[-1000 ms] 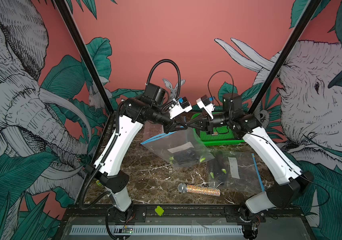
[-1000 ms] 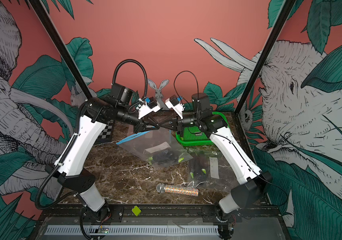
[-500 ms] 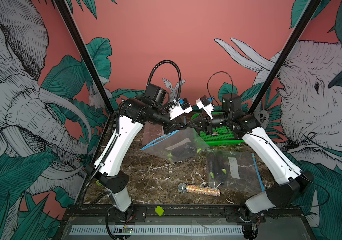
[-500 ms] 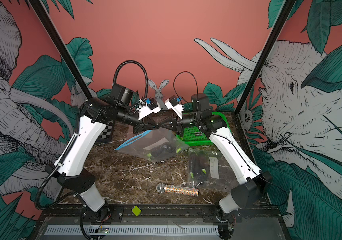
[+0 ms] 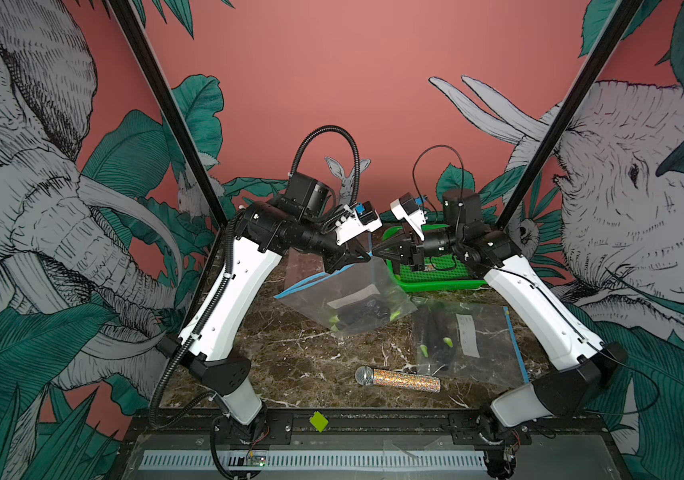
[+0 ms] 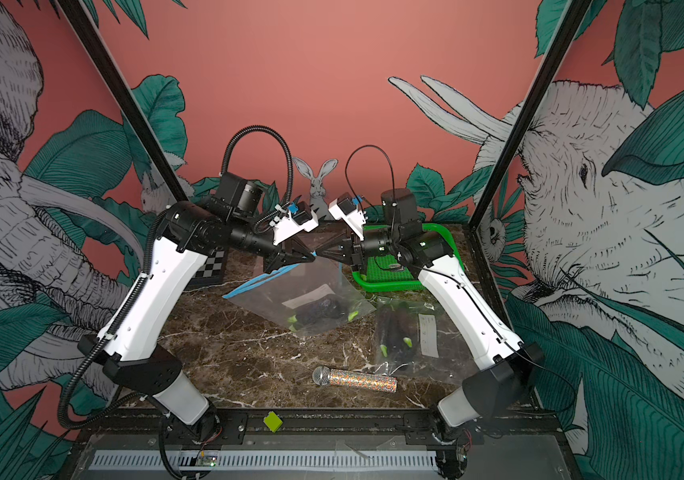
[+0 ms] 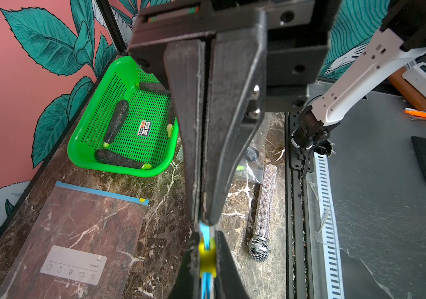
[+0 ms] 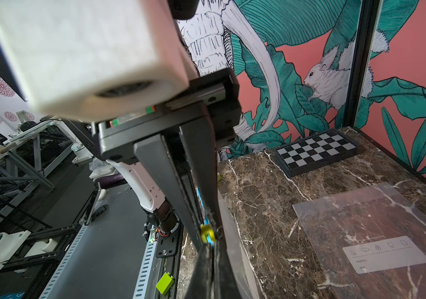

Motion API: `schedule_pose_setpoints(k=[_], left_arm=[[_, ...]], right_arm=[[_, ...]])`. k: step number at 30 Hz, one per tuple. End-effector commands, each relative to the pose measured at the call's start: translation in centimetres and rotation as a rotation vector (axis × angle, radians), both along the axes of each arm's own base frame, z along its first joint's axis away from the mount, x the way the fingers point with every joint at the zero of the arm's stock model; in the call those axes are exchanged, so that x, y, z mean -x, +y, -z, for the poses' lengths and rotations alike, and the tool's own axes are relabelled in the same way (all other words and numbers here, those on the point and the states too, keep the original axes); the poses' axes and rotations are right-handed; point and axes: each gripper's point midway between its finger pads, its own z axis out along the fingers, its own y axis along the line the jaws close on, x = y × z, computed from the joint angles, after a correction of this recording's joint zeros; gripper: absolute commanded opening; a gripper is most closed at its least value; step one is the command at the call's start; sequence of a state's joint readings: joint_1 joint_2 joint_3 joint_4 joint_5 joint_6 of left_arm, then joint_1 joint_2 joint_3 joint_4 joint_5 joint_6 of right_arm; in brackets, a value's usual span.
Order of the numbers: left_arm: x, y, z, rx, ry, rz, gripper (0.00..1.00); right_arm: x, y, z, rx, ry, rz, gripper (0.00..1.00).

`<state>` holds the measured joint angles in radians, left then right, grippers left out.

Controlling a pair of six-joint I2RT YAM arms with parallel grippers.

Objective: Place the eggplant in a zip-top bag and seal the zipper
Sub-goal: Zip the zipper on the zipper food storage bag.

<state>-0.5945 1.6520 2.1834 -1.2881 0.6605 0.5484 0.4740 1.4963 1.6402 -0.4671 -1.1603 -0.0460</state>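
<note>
Both grippers are clenched on the lifted bag [image 5: 373,282]: the left gripper [image 7: 203,220] on its yellow slider, the right gripper [image 8: 208,236] on the blue zipper strip just beside. Eggplants [image 5: 359,309], seemingly two, already lie inside that bag, so only sealing seems left; how much is closed I cannot tell. Counted: three bags (this, one filled bag [image 5: 477,353], one empty bag [image 7: 82,220]), one green basket [image 7: 76,139] with at least three loose eggplants [image 7: 116,121], one microphone [image 5: 398,379], one chessboard [image 8: 315,151].

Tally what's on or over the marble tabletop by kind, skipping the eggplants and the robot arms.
Zip-top bags: 3 (held bag, flat filled bag, empty bag)
Green basket: 1
Microphone: 1
Chessboard: 1
Total: 6
</note>
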Motion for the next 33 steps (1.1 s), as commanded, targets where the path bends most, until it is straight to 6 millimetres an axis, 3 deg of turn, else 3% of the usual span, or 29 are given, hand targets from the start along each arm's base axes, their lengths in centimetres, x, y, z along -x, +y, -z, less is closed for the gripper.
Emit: schedule_pose_setpoints(k=[1,16,19,21,25,33], left_arm=[[1.4,2.4,-0.5,-0.026,-0.016,-0.024,0.04],[1.6,3.5,-0.6,-0.030,-0.015,-0.051,0.04],[1.5,3.2,-0.6,-0.025,-0.004,-0.045,0.04],[1.3,3.0,-0.6,-0.022,0.000,-0.040,0.04],[1.1,2.6,-1.0,-0.008,0.004,-0.031,0.04],[0.9,2.0,-1.1,0.006,0.029,-0.009,0.05]], right_arm=[[-0.4,-1.6,-2.1,-0.035,-0.072,0.057,0.00],[-1.1,-3.7,-2.3,-0.038,-0.072,0.101,0.00],[-0.7,-3.1,-2.1,-0.031,-0.062,0.056,0.30],[-0.1,-2.2,-1.7,0.000,-0.087,0.032,0.40],[1.0,-0.8,-1.6,-0.002,-0.093,-0.034,0.44],[0.9,0.9,-1.8,-0.011,-0.110,-0.059,0.49]])
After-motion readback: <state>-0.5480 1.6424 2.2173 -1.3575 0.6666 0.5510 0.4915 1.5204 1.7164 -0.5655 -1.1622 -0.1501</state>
